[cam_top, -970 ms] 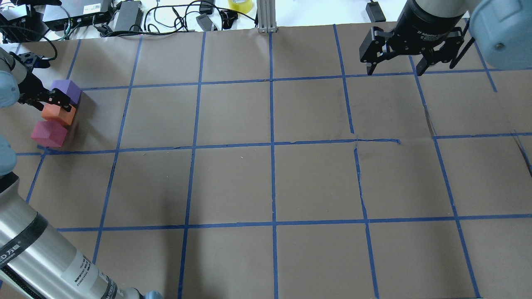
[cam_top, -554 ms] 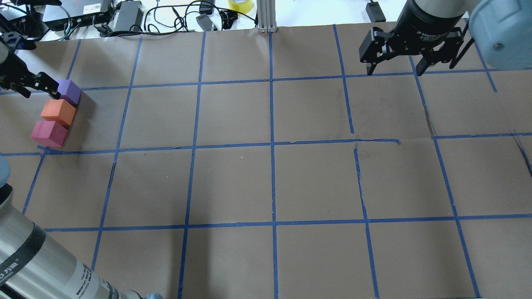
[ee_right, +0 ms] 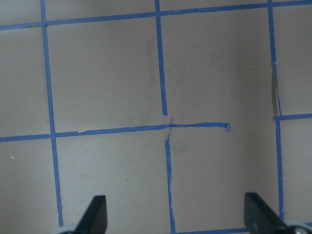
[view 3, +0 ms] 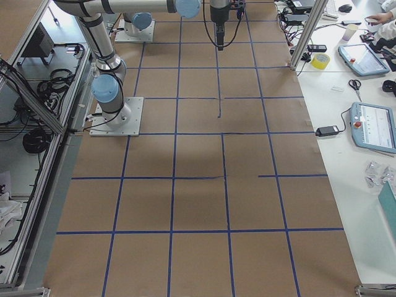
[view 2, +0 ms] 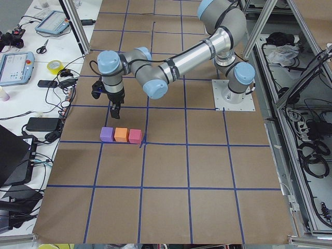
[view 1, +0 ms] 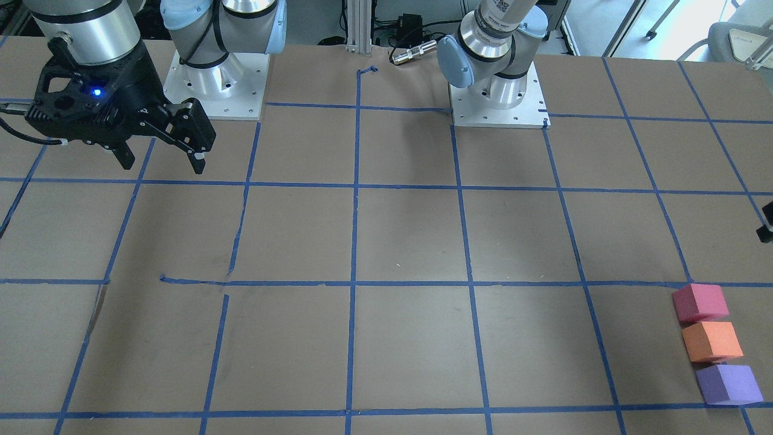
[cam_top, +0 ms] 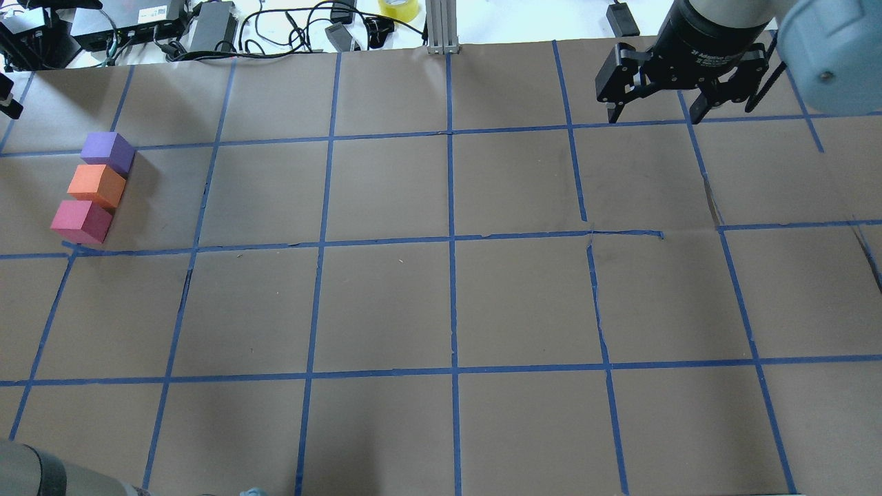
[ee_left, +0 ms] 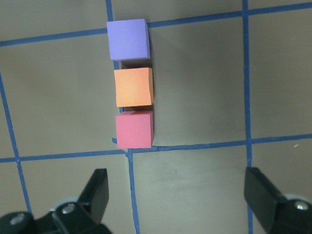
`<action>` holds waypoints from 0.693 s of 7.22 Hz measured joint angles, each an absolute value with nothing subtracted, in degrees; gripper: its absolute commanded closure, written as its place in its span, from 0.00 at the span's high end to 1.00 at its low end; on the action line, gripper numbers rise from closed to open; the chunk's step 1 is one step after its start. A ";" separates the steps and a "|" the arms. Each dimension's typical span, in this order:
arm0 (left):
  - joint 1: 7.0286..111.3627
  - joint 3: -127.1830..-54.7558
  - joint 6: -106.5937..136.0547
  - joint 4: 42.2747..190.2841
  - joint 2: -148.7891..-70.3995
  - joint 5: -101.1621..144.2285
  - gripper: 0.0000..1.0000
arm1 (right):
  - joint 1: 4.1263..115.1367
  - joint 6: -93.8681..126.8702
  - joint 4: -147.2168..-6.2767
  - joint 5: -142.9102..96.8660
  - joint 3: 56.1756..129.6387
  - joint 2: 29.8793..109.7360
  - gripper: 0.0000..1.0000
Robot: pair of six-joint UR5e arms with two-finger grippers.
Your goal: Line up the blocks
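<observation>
Brown paper desk [cam_top: 386,303] gridded with blue tape [cam_top: 453,303]. Left jaws spread wide, empty; purple block [ee_left: 128,39], orange block [ee_left: 133,87], pink block [ee_left: 134,128] line up just ahead. Right jaws spread too.

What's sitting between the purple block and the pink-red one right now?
The orange block, between the purple block and the pinkish-red block; clearest in the left wrist view.

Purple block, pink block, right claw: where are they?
purple block [cam_top: 103,146], overhead view, top face.
pink block [cam_top: 76,214], overhead view, top face.
right claw [cam_top: 654,118], overhead view, midway between its fingertips.
</observation>
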State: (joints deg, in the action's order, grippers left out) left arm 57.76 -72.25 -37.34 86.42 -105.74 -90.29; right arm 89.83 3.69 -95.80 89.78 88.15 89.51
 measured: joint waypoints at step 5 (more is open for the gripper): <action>64.69 -81.26 -29.18 89.88 -93.82 -86.94 1.00 | 89.78 3.73 -95.68 89.55 88.53 89.49 1.00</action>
